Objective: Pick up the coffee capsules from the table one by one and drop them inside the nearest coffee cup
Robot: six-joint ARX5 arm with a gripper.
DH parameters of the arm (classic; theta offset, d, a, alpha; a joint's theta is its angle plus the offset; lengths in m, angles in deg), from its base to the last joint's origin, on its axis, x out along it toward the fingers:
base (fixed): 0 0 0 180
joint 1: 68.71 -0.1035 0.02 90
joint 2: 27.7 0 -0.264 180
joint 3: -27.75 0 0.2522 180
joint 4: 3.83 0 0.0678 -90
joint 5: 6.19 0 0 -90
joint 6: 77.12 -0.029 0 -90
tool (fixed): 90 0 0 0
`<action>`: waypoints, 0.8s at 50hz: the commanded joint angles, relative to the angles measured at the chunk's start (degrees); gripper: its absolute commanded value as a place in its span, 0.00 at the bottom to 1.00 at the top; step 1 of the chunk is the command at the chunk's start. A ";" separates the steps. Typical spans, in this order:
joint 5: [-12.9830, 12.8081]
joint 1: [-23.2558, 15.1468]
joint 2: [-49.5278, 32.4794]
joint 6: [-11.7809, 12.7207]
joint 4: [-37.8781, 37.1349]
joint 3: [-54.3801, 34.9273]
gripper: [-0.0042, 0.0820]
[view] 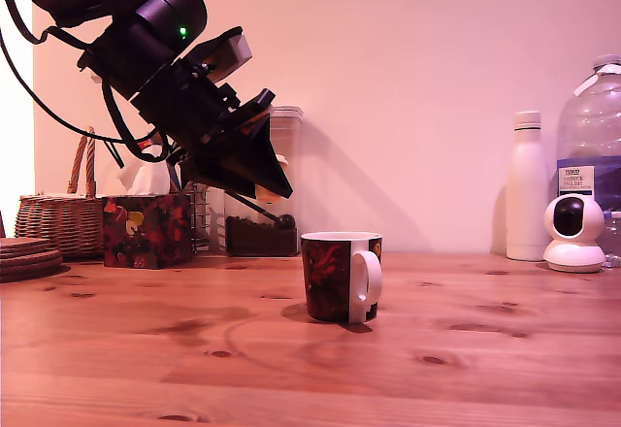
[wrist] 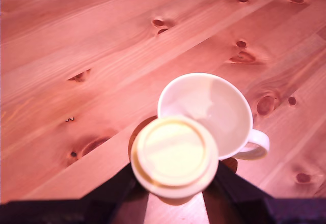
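Note:
My gripper (view: 278,186) hangs tilted above the table (view: 466,349), up and toward the exterior view's left of the coffee cup (view: 335,277). It is shut on a coffee capsule (wrist: 173,155), a round pale cream piece whose flat face fills the space between the black fingers (wrist: 119,183). The cup (wrist: 224,117) is a dark red-floral mug with a white handle and a white inside that looks empty. In the wrist view the capsule overlaps the cup's rim. No other capsules show on the wood.
Along the back stand a wicker basket (view: 63,218), a floral tissue box (view: 147,230), a clear container (view: 264,223), a white bottle (view: 527,186), a small white camera (view: 574,233) and a large water bottle (view: 594,136). Coasters (view: 27,257) are stacked at the far left.

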 commanded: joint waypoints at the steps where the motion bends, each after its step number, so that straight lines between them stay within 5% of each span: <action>1: -0.37 -0.24 -0.76 0.44 -1.14 -0.66 0.28; 27: -0.39 0.20 -0.81 0.39 -0.92 -0.48 0.28; 40: -1.92 1.92 -0.81 -1.57 5.84 3.96 0.27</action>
